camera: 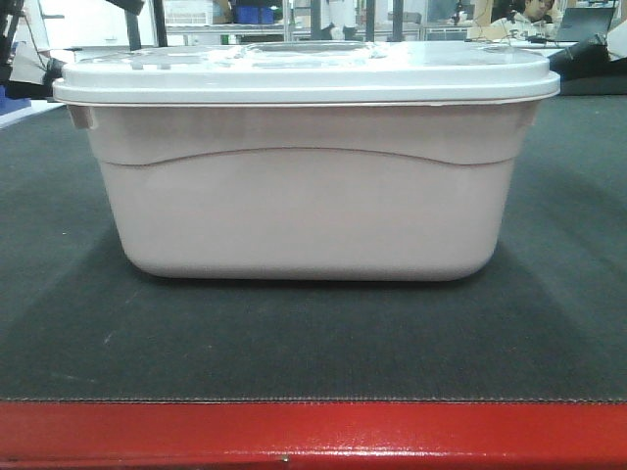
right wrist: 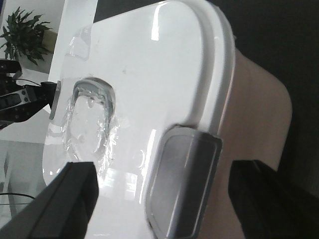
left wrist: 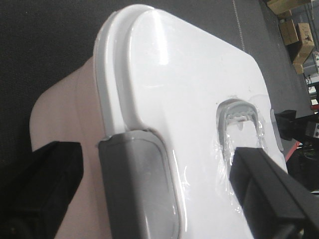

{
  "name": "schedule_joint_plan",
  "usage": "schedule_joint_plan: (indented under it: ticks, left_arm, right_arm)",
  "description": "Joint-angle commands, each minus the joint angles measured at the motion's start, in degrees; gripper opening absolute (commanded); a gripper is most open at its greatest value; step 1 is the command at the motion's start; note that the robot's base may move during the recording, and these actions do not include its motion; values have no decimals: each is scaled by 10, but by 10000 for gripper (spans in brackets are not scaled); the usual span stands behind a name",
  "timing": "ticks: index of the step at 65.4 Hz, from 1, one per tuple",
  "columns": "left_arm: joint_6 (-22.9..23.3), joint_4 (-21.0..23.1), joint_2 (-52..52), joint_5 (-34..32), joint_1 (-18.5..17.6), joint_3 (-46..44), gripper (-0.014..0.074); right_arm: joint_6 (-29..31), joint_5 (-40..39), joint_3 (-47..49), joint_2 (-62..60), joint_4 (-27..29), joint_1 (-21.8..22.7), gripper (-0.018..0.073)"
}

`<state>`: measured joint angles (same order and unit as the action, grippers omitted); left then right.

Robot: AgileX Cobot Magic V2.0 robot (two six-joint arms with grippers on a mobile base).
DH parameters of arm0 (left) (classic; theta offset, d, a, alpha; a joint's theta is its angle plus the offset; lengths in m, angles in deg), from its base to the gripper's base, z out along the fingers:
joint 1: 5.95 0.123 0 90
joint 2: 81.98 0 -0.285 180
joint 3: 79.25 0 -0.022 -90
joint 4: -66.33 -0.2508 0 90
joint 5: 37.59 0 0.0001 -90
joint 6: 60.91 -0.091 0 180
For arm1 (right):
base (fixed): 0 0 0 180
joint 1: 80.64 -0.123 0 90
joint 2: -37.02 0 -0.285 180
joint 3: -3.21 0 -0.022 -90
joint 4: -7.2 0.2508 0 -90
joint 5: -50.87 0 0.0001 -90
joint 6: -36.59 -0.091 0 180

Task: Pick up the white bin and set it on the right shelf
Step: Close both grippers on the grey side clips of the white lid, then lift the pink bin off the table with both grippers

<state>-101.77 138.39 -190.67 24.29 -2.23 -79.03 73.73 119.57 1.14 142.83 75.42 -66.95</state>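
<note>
The white bin (camera: pixel 304 196) stands shut under its white lid (camera: pixel 304 73) on the dark mat. In the left wrist view, my left gripper (left wrist: pixel 154 199) is open. Its black fingers (left wrist: pixel 40 184) straddle the grey latch (left wrist: pixel 137 179) at the bin's end, one over the lid near the recessed handle (left wrist: pixel 239 119), one beside the wall. My right gripper (right wrist: pixel 167 199) is open in the same way around the other grey latch (right wrist: pixel 184 184), with its fingers (right wrist: pixel 65 204) apart from it. The right shelf is out of view.
The bin rests on a dark mat (camera: pixel 294 343) on a red-framed table (camera: pixel 313 436). Behind are blue bins (camera: pixel 257 14) and a person at a laptop (camera: pixel 534 15). Cardboard boxes (left wrist: pixel 299 35) and a potted plant (right wrist: pixel 25 35) stand beyond the table.
</note>
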Motion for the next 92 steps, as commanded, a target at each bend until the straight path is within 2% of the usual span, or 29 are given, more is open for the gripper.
schedule_joint_plan:
  ticks: [1, 22, 41, 69, 86, 92]
  left_arm:
    - [-4, 45, 24, 5, -5, -19, 494]
    - [-4, 45, 24, -4, -6, -19, 494]
    - [-4, 42, 24, -2, -6, -19, 494]
    - [16, 26, 9, 38, -6, -19, 494]
    - [17, 35, -8, 64, -6, -19, 493]
    - [17, 44, -8, 62, -6, -19, 491]
  right_arm:
    - [13, 7, 19, -24, 46, -5, 636]
    - [22, -34, 19, -24, 45, -51, 636]
    - [22, -37, 18, -20, 22, -51, 636]
    - [22, -2, 18, 19, 36, -51, 634]
    - [22, 1, 18, 19, 38, -52, 634]
    - [22, 3, 18, 19, 40, -52, 606]
